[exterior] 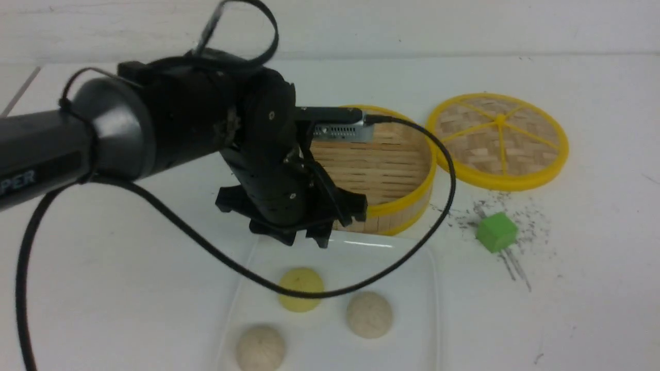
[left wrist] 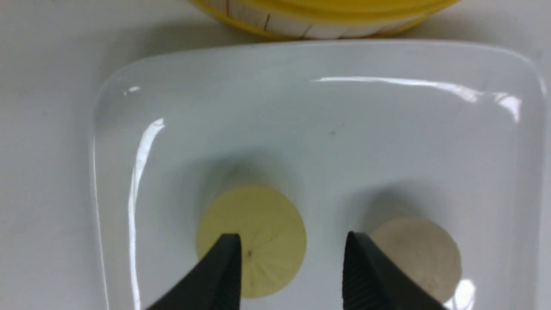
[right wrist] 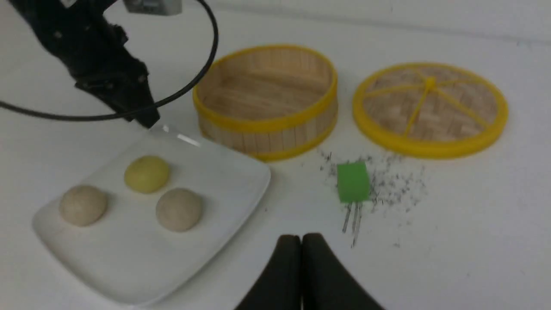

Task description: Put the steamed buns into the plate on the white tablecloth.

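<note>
Front view: three steamed buns [exterior: 369,314] are lying in the plate [exterior: 340,255] on the speckled white worktop [exterior: 593,288], left gripper [exterior: 307,238] hanging over its far rim. Left wrist view: its jaws are standing spread, empty. Right wrist view: right gripper [right wrist: 301,237] is hovering, jaws pressed together.

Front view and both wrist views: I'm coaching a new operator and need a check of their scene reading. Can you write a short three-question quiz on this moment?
1. True or false: all three steamed buns lie on the plate.
2. Multiple choice: the steamer basket now holds A) one bun, B) two buns, C) nothing visible.
3. Short answer: which is open, the left gripper or the right gripper?

Key: 1 true; 2 C; 3 the left gripper. The right one's jaws are pressed together.
</note>
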Robot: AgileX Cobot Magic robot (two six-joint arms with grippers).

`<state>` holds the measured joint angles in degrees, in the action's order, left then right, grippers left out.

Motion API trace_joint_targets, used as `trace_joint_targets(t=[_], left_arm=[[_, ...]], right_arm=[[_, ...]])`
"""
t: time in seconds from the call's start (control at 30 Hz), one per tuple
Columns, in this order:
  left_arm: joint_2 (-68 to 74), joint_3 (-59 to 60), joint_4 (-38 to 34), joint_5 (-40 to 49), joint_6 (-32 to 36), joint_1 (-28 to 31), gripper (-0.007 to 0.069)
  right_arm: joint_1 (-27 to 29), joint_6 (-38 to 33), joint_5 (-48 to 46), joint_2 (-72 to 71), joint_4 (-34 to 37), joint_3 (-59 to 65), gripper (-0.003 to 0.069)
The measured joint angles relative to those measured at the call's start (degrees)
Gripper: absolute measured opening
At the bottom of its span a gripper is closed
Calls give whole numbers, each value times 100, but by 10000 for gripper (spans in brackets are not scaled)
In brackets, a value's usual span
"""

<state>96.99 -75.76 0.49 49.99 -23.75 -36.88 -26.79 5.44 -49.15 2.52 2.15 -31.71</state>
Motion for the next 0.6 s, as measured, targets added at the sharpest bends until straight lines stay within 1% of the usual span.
trace_joint_targets(t=[0.1,0.2,0.23,0.27,0.3,0.4,0.6], left_arm=[[-221,-19,21,87,0,0,260],[-360,-26,80,127,25,0,160],[-381,-26,94,154,61,0,104],[-381,-26,114,181,80,0,81],[-381,-26,134,222,105,0,41],[-381,-26,171,253,145,0,2],[-381,-26,226,253,149,0,2]], right_arm=[[0,12,820,73,25,649,-10],[0,50,1355,262,144,1052,-13],[0,50,1466,320,167,1111,-13],[0,50,1532,350,168,1128,-13],[0,50,1626,367,181,1145,-13],[0,50,1685,374,182,1146,-12],[0,50,1673,374,192,1146,-8]])
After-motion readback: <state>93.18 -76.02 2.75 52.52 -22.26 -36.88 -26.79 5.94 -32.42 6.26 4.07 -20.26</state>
